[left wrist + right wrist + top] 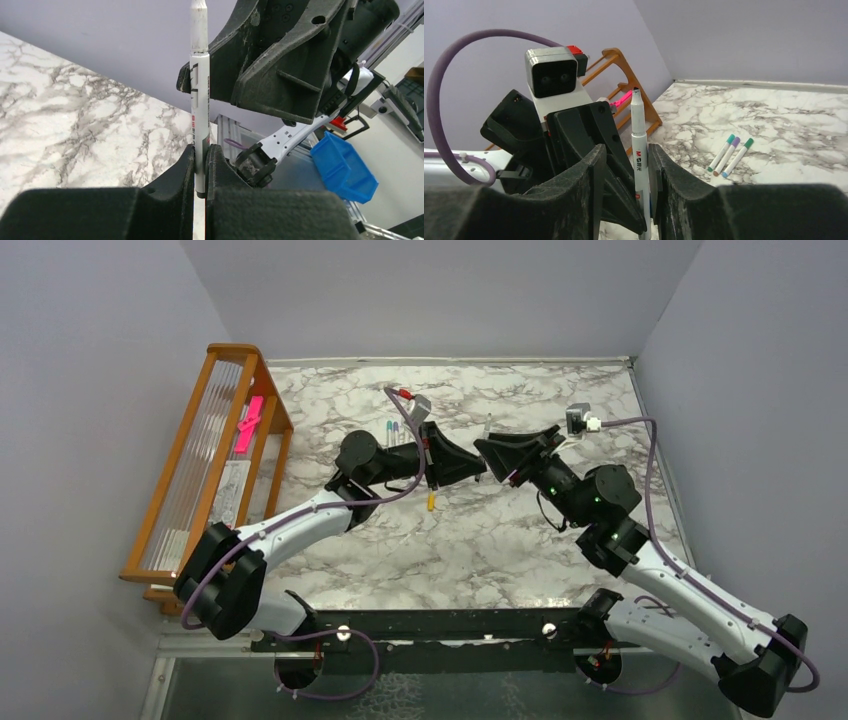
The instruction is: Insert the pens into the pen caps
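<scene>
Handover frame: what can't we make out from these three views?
- Pen upper end: left wrist view, cut off by the top edge.
- Pen lower end: right wrist view, cut off by the bottom edge.
- Pen in the top view: hidden where the left gripper meets the right gripper.
- Small yellow-orange piece on the table, top view: too small to tell cap from pen.

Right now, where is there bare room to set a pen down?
Bare table lies between the arm bases and the orange cap; the strip along the back wall is free too. Crowded: the centre, where left hand and right hand meet at the pen, and the capped pens.
</scene>
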You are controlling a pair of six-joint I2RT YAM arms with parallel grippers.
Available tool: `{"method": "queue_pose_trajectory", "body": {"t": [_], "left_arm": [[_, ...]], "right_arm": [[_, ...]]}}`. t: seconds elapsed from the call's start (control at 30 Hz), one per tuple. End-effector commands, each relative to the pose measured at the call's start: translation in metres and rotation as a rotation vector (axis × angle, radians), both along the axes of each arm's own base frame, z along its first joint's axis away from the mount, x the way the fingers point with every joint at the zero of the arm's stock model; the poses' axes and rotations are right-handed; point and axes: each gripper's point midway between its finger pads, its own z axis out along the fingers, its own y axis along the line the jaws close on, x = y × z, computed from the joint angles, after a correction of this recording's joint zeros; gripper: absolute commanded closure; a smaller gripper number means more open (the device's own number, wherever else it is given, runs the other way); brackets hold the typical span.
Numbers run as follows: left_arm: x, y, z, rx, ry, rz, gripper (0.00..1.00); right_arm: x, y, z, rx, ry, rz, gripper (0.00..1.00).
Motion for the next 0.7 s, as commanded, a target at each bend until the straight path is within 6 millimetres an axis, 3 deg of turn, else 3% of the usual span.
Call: {"method": "queue_pose_trajectory", "body": {"t": [0.0, 0.47, 0.63, 0.67], "left_arm": [[-0.001, -0.006, -0.007, 0.067, -0.074, -0.044, 1.00], [-0.029, -0.010, -0.023, 0.147, -0.189, -0.190, 1.00], [-0.030, -0.012, -0.023, 0.146, -0.200, -0.183, 1.00], [-0.028, -0.012, -0.021, 0.142, -0.202, -0.167, 0.95]], "right_arm": [[-0.010, -0.004, 0.025, -0.060, -0.065, 0.011, 0.64], [-0.007, -0.004, 0.022, -0.079, -0.018, 0.001, 0.66], [-0.006, -0.003, 0.015, -0.090, 0.011, -0.001, 0.98], [-0.006, -0.003, 0.014, -0.088, 0.016, 0.002, 0.99]]}}
